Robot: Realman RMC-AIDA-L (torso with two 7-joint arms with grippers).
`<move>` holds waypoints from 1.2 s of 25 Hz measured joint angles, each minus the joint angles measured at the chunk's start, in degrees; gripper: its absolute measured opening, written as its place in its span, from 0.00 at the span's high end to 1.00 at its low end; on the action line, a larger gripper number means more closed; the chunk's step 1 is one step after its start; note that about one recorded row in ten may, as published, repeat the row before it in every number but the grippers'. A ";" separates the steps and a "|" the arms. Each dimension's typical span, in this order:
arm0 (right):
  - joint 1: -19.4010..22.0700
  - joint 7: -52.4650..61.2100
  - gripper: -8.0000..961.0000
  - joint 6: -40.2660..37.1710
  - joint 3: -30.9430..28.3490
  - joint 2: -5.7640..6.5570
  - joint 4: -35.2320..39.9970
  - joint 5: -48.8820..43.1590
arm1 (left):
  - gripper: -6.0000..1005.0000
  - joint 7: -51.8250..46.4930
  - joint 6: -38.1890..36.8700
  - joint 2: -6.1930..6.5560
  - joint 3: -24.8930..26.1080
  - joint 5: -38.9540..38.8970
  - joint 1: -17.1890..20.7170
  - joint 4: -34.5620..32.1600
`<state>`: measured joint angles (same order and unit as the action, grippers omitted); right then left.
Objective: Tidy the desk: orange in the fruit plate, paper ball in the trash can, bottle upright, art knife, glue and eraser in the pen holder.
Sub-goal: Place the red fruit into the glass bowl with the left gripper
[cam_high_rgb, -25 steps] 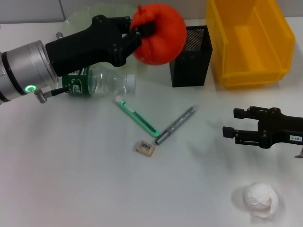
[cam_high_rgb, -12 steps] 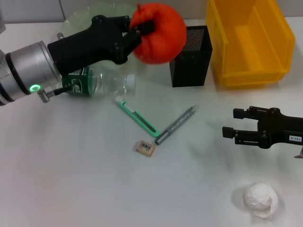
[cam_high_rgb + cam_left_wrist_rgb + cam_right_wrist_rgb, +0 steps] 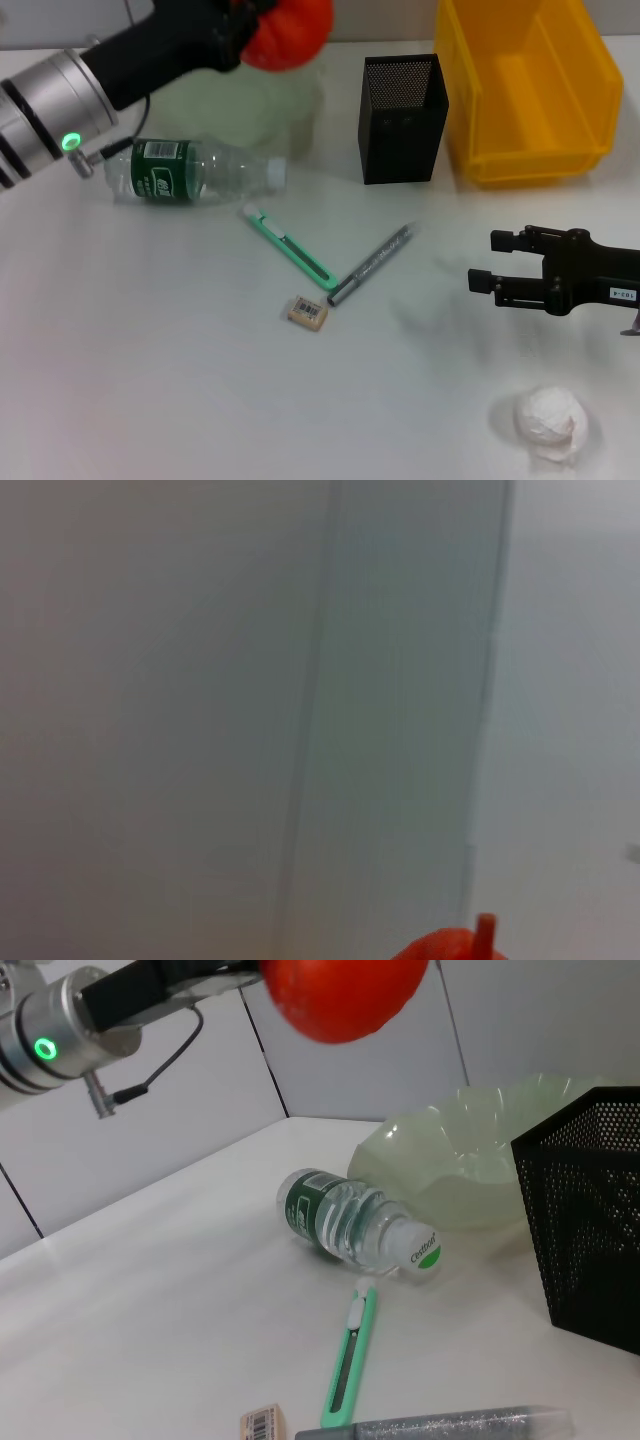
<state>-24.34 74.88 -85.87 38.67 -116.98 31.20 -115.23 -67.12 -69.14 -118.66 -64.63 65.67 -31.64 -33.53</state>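
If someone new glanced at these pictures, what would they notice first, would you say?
Probably the bright orange, held high by the left gripper above the pale green fruit plate. Next, the big yellow bin at the back right, and the plastic bottle lying on its side.

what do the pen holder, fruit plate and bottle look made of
Pen holder: likely black metal mesh, matte; fine perforations show in its walls.
Fruit plate: seems pale green translucent plastic or glass, with a wavy rim and soft gloss; which one is open.
Bottle: clear thin plastic, ribbed and see-through, with a green label and white cap.
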 joint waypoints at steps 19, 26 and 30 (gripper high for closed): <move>-0.40 -0.53 0.20 0.19 0.00 -0.01 0.06 0.00 | 0.94 19.98 24.59 -0.34 0.04 -18.90 -8.46 11.78; -0.97 -0.65 0.20 0.33 0.00 0.08 0.00 0.00 | 0.94 20.44 25.77 -0.38 0.08 -19.27 -8.59 11.92; -1.11 -0.68 0.20 0.35 0.00 0.07 0.00 0.00 | 0.94 20.45 25.79 -0.37 0.00 -19.27 -8.61 11.92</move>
<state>-25.45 74.20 -85.52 38.67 -116.91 31.20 -115.23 -46.67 -43.35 -119.03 -64.64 46.40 -40.25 -21.60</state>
